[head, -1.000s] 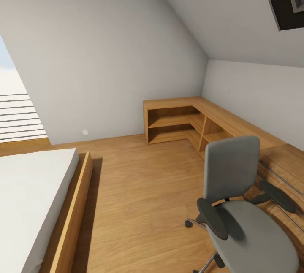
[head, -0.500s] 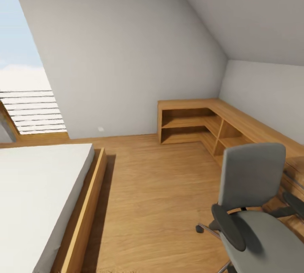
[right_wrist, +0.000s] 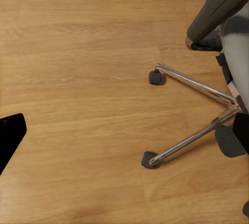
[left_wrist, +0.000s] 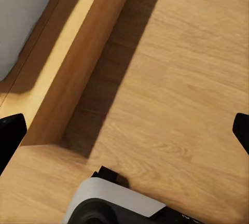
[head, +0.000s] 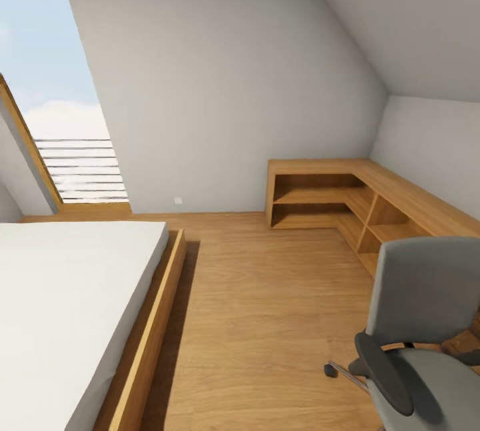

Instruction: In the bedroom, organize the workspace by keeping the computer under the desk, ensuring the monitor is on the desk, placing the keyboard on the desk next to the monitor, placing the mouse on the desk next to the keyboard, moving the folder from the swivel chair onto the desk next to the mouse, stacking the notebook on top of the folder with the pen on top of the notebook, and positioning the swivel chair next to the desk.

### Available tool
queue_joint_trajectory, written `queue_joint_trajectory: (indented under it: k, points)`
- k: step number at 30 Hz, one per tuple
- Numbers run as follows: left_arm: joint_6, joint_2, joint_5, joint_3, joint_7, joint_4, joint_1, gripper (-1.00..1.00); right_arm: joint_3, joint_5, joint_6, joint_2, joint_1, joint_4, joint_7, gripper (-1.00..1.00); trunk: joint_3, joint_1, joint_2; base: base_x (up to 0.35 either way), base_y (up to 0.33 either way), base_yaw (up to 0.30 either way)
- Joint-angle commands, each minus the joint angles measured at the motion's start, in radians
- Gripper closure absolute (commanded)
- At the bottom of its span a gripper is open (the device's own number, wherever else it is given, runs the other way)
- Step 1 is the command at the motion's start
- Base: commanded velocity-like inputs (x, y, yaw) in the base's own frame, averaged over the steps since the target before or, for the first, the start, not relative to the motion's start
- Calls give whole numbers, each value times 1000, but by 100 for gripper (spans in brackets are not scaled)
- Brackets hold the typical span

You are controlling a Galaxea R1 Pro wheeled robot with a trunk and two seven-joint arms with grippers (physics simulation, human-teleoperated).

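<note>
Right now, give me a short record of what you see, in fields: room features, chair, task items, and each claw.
room: wood floor, bed at the left, window behind it, low oak shelving unit in the far right corner
swivel chair: grey, at lower right, chrome base on the floor
folder: cannot tell, the seat is cut off by the picture edge
left claw: open, over floor beside the bed frame
right claw: open, over floor near the chair's casters

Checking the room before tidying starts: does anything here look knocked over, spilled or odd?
Nothing stands out. The swivel chair stands upright on the wooden floor, apart from the oak shelving unit; the bed lies flat and tidy.
</note>
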Motion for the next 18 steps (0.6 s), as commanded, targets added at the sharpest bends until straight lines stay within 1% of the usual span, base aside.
queue_joint_trajectory:
  k: [1,7,18]
  points:
    - [-3,0,8,-3,4,-1,0,-100,9,-6,-2,0,0,0,-4,-100,-1,0,-1,0,0,11]
    - [-3,0,8,-3,4,-1,0,-100,9,-6,-2,0,0,0,-4,-100,-1,0,-1,0,0,5]
    - [-2,0,8,-5,4,-1,0,-100,9,-6,-6,0,0,0,-3,-100,14,0,-1,0,0,0]
